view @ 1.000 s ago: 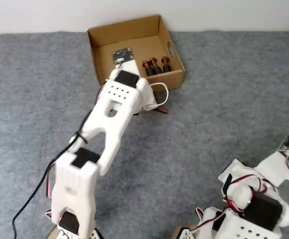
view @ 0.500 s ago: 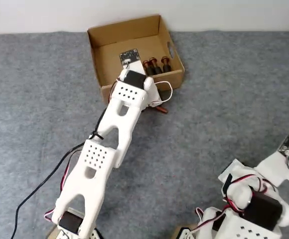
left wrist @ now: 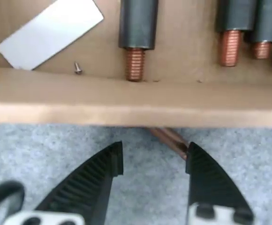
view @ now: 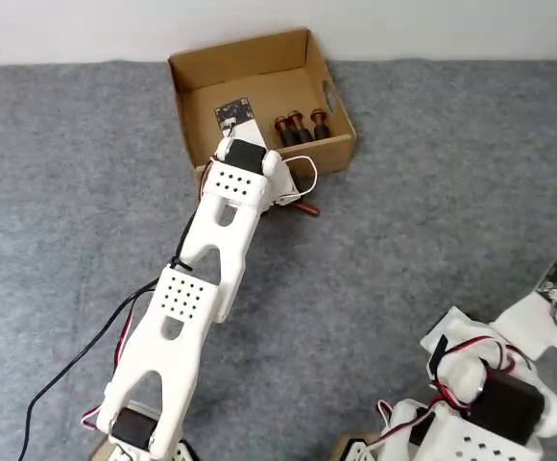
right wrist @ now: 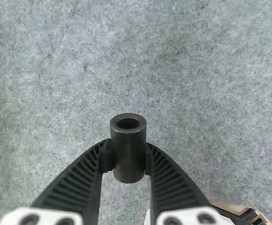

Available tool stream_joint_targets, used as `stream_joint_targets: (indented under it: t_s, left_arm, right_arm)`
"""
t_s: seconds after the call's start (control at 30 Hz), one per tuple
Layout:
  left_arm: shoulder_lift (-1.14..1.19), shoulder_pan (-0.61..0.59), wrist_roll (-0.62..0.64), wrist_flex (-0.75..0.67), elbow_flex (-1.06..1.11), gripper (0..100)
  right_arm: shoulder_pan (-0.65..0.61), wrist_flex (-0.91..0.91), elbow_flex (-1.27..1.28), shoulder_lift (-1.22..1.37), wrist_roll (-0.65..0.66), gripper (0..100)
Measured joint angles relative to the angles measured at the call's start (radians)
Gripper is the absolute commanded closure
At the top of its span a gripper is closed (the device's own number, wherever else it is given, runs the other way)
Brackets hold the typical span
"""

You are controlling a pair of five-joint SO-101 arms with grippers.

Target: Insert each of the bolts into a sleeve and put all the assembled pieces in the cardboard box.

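My left claw [left wrist: 152,161] hangs with its jaws spread wide and nothing between them, low over the grey worktop [left wrist: 140,197] just outside the front wall of the cardboard box [left wrist: 126,101]. A loose copper bolt [left wrist: 170,140] lies on the worktop at the foot of that wall, slanting toward one of my fingertips [left wrist: 196,161]. Whether the tip touches it, I cannot tell. From the high view, the bolt [view: 303,208] sticks out beside my left wrist, close to the box [view: 259,53].

Beyond the wall, inside the box, lie the assembled pieces [left wrist: 137,28], dark sleeves with copper threaded ends pointing at the front wall. One sits apart from the rest, which lie side by side. A pale flat card [left wrist: 51,33] and a tiny screw [left wrist: 78,69] also rest on the box floor.

My right claw [right wrist: 128,157] is clamped on a black sleeve [right wrist: 128,140], both fingers pressed against its sides, with the open bore facing my wrist camera. It is held over bare worktop [right wrist: 197,70], well apart from the box.
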Motion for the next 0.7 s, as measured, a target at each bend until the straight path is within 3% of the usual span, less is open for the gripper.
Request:
stream_joint_targets:
  t_s: [0.13,0.37,0.7]
  left_arm:
    - [0.002,0.002,-0.005,0.034,-0.021,81]
    - [-0.083,0.023,-0.026,0.040,-0.020,93]
    - [-0.092,0.035,-0.040,0.041,-0.020,72]
  right_arm:
    - [0.000,0.000,0.000,0.000,0.000,99.0]
    - [0.000,0.000,0.000,0.000,0.000,99.0]
    - [0.000,0.000,0.000,0.000,0.000,99.0]
